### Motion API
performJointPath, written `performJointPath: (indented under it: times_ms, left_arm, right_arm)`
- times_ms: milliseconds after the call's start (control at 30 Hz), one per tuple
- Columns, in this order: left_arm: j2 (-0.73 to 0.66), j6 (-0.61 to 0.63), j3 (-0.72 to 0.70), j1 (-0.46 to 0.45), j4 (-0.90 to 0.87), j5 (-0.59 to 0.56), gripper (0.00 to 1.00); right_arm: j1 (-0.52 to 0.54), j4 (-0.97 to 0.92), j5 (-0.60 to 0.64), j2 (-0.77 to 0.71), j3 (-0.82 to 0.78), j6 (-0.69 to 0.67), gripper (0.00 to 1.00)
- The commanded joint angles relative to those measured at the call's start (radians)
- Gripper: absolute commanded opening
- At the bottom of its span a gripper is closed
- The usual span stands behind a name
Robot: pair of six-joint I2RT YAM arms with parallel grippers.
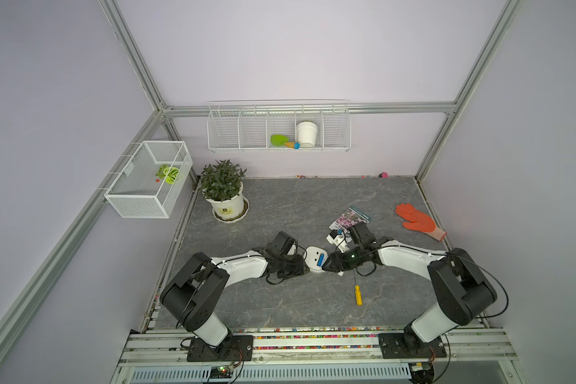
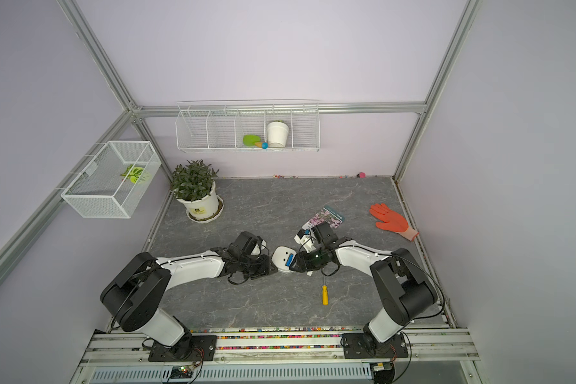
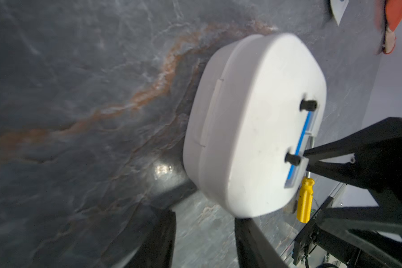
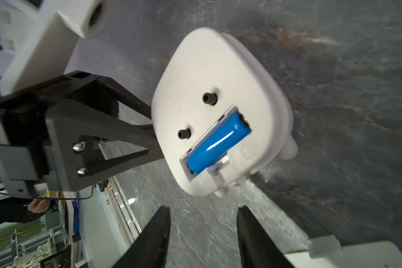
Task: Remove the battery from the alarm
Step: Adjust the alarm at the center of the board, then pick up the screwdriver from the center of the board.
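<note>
jaws of right gripper (image 4: 203, 234) part-open, empty, near alarm (image 4: 214, 76); battery (image 4: 218, 145) seated.

Alarm (image 4: 218, 102): white rounded-square case, face down on grey marbled table, back up, two small black knobs on it. Lies between both arms, mid-table. Battery (image 4: 218, 143): blue cylinder, seated lengthwise in the open back compartment, glossy, fully exposed, cover off

No legible text anywhere.
</note>
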Motion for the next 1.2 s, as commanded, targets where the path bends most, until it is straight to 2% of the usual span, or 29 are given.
performJointPath:
  times_ms: [0,167,333,567,867,1167]
  left_arm:
    - [-0.018,0.022,0.002,0.005,-0.042,-0.048,0.47]
    - [-0.02,-0.006,-0.031,0.007,-0.014,-0.065,0.47]
    - [0.0,-0.028,-0.033,0.008,0.02,-0.059,0.47]
    - [0.006,-0.038,-0.036,0.008,0.037,-0.065,0.46]
    - [0.017,-0.053,-0.025,0.026,0.028,-0.091,0.46]
    - [0.021,-0.047,-0.019,0.066,-0.007,-0.116,0.46]
  right_arm:
    - [-0.037,-0.008,0.07,-0.043,0.001,-0.025,0.57]
    - [-0.074,-0.041,0.038,0.023,0.112,-0.098,0.7]
    - [-0.045,-0.025,0.006,0.133,0.203,-0.12,0.74]
    - [-0.02,0.0,-0.001,0.237,0.273,-0.123,0.74]
    - [0.015,-0.022,-0.012,0.157,0.197,-0.131,0.71]
    - [0.075,-0.026,0.039,0.112,0.144,-0.105,0.71]
